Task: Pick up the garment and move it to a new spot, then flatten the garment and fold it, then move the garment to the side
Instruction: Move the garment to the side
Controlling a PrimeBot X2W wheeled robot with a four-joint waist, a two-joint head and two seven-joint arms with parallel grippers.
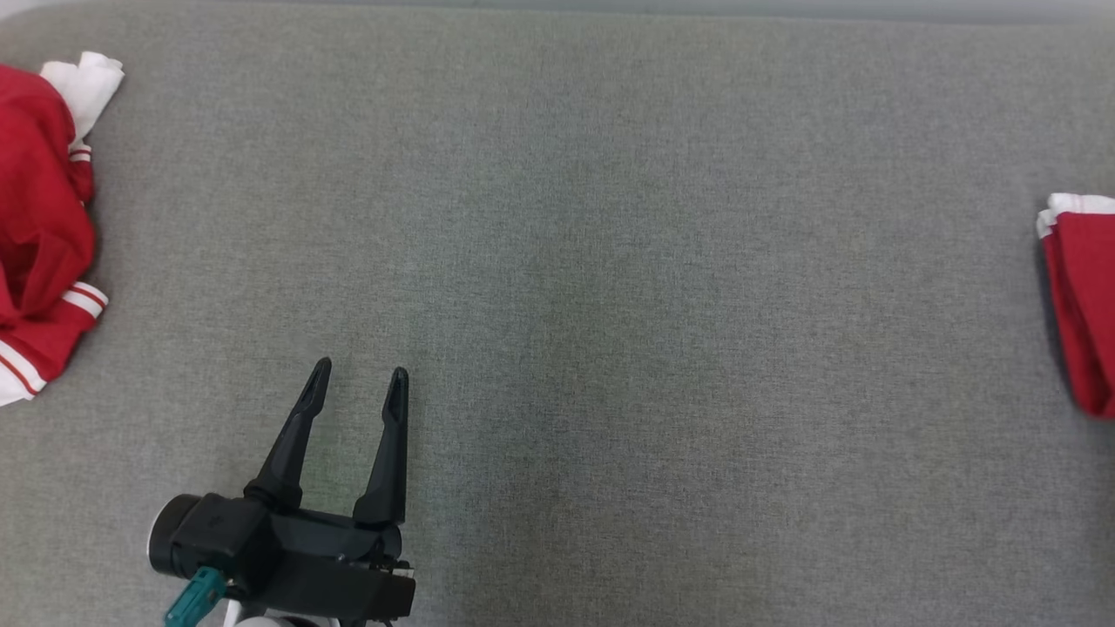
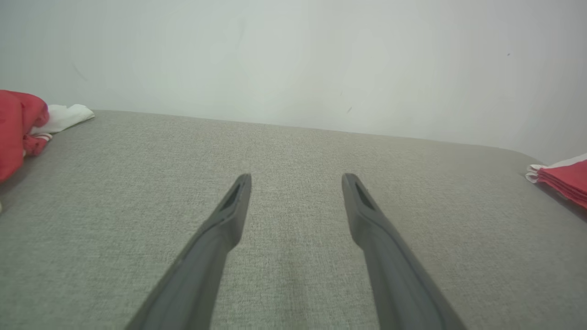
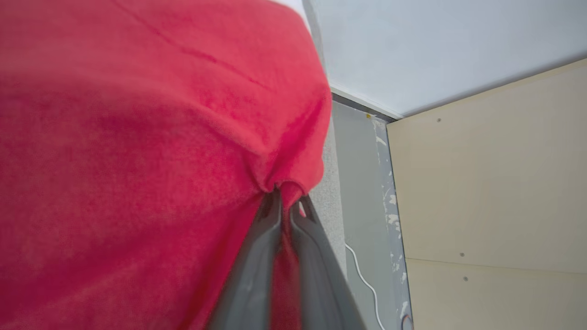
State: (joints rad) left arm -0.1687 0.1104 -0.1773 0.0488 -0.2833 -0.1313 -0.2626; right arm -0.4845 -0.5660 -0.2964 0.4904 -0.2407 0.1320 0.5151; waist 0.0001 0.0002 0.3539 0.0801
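Garment (image 3: 137, 137), red and soft, bunches right at the tips of the right end effector (image 3: 285, 204), which is clenched on a small pucker of its cloth, beside the table (image 1: 610, 305) edge. The left end effector (image 1: 361, 367) hovers released over bare table, a crumpled red heap (image 1: 39, 226) well off to its left. The pinch looks thin and may catch a single layer, so a pull could slip free, drag the folds apart, or tip the cloth over that edge

Fingers spread on left gripper (image 1: 362, 367), pinched on right gripper (image 3: 288, 201).
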